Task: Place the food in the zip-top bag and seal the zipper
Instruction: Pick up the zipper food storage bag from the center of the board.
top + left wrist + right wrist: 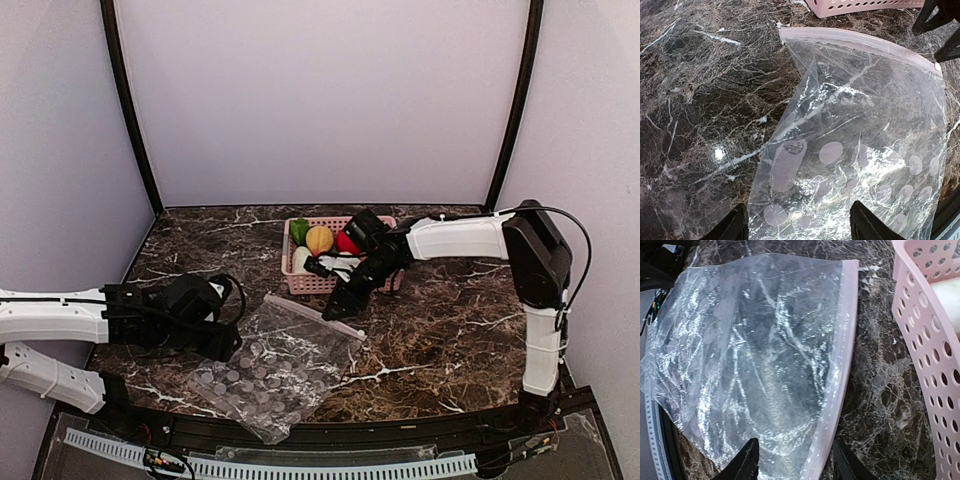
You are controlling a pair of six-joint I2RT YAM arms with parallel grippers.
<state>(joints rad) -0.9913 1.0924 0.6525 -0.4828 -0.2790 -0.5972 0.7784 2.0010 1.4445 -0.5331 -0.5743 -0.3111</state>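
Observation:
The clear zip-top bag (275, 372) lies flat on the marble table, empty, with its pale zipper (315, 315) along the far edge. The food sits in a pink basket (300, 284): a green leafy piece (299, 230), a yellow-peach ball (319, 239), a red ball (346, 243) and a white radish (301, 258). My left gripper (232, 345) is open and low over the bag's left side (855, 150); its midpoint is in the left wrist view (800, 227). My right gripper (338, 305) is open, its fingers either side of the zipper (840, 380) in the right wrist view (795, 465).
The pink basket stands just behind the bag's mouth (930, 340), and also shows in the left wrist view (865, 6). The right arm reaches across the basket's front. The table's front edge lies close below the bag.

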